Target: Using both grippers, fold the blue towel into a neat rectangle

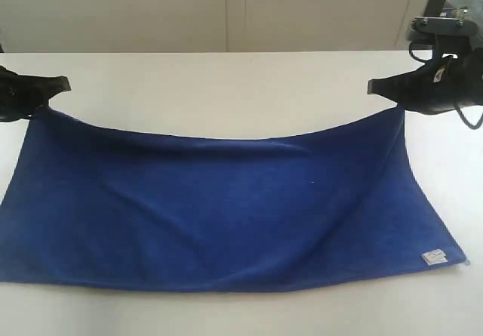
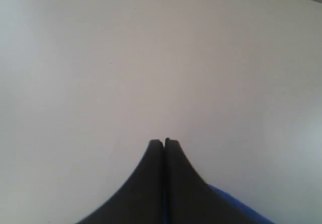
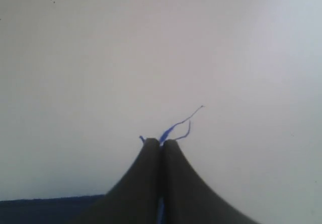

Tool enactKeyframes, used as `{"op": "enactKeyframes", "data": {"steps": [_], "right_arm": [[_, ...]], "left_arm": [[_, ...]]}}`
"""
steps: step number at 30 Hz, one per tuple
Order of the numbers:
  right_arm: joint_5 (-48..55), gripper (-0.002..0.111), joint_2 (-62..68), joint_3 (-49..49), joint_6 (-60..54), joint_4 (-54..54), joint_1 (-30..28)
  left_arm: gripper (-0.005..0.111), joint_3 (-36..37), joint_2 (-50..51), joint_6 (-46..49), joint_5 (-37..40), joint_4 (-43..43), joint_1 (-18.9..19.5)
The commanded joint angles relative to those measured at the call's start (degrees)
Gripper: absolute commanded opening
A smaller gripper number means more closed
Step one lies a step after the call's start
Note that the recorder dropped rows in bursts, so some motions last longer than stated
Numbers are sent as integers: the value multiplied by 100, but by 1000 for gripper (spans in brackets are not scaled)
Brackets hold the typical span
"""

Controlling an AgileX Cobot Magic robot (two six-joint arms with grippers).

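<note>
**Far corners pinched, no fold laid yet**

Exterior view: the blue towel [image 1: 226,215], a long royal-blue rectangle of soft microfibre, lies open on the flat white table [image 1: 226,79] as one layer. Its far edge is raised at both ends and sags in the middle. The near edge lies flat, with the small white label [image 1: 433,257] at the near right corner. The black left gripper [image 1: 64,85] and black right gripper [image 1: 372,87] each sit at a far corner.

Left wrist view: left gripper [image 2: 164,142] has its jaws pressed together, with a patch of blue cloth [image 2: 241,206] beside them. The grip on the corner is judged from the exterior view.

Right wrist view: right gripper [image 3: 161,142] is clamped on the towel, with loose blue threads [image 3: 176,126] poking out past the tips.

Status: early. The towel is held. What remains is letting go of the far edge at the far side, grasping again, carrying the edge over to the near edge, releasing, and probably a second fold.
</note>
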Motion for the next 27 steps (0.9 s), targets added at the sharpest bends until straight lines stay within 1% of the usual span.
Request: {"op": "enactKeyframes", "data": {"steps": [1, 9, 11, 13, 17, 18, 19, 21, 23, 24, 27], "right_arm": [[-203, 0, 114, -48, 25, -65, -33], [-314, 1, 134, -48, 25, -65, -33], [-314, 7, 134, -48, 25, -65, -33], [-326, 16, 134, -48, 25, -65, -33], [-326, 37, 134, -48, 25, -65, -33], [-326, 41, 134, -48, 25, -65, -33], [-326, 43, 134, -48, 25, -65, -33], [-326, 46, 134, -48, 25, -65, -33], [-304, 46, 134, -48, 25, -54, -33], [-304, 46, 134, -48, 25, -54, -33], [-66, 45, 104, -48, 25, -54, -33]], "left_arm": [[0, -23, 125, -35, -233, -39, 18], [0, -23, 277, -35, -312, -39, 18], [0, -23, 278, -35, -325, -117, 18], [2, -23, 278, -35, -334, -245, 18], [20, -23, 278, -35, -334, -293, 28], [28, -23, 278, 9, -334, -293, 28], [34, -23, 278, 21, -334, -293, 28], [47, -23, 278, 141, -349, -293, 28], [55, -23, 278, 138, -349, -293, 28], [57, -23, 278, 138, -349, -293, 43], [58, -23, 255, 155, -349, -293, 68]]}}
